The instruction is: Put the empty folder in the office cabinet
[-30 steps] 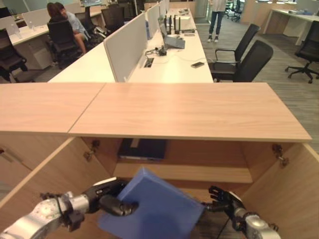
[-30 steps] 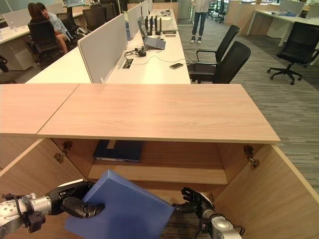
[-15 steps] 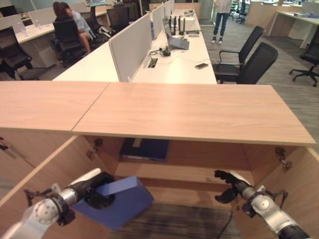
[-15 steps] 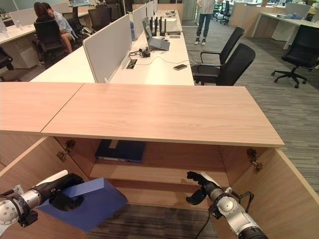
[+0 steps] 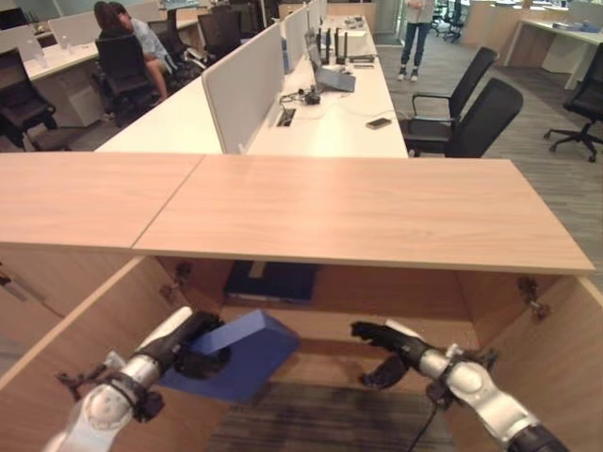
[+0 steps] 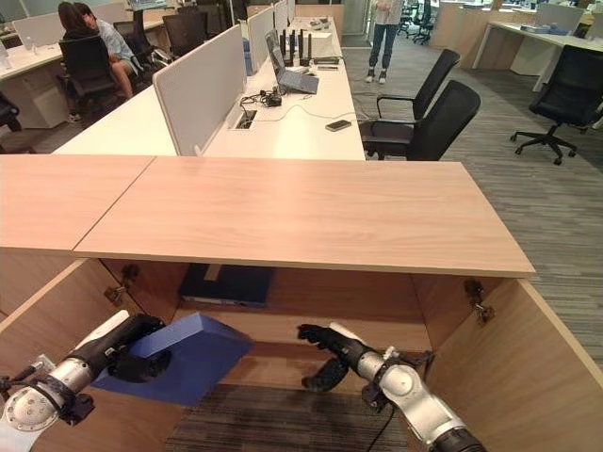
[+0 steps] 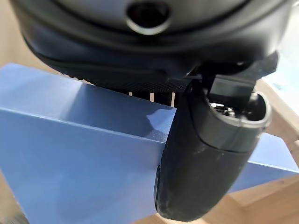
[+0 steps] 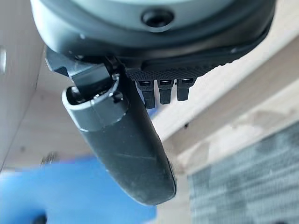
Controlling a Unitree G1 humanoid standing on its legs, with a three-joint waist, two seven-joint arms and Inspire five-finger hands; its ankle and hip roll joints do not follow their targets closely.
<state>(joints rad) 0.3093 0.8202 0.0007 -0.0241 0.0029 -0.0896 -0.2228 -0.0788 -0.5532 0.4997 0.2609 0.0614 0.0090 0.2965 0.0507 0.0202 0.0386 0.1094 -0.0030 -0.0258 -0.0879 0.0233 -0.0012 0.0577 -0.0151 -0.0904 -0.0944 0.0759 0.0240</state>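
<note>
The robot holds a blue folder (image 5: 237, 350) low in the open office cabinet (image 5: 358, 212).
The left hand (image 5: 185, 340) grips the folder at the lower left of the frame, its corner near the shelf edge (image 5: 377, 330). A dark folder (image 5: 270, 281) lies on the shelf at the back. The right hand (image 6: 330, 350) hangs at lower middle, fingers loose, holding nothing, with open room between it and the folder.

Both arms silver-grey, rounded metal segments with dark collars at the wrists. Left robot hand (image 5: 193, 341) and right robot hand (image 6: 325, 356): black and glossy, backs bearing white covers. Round screw recess in each wrist housing.
</note>
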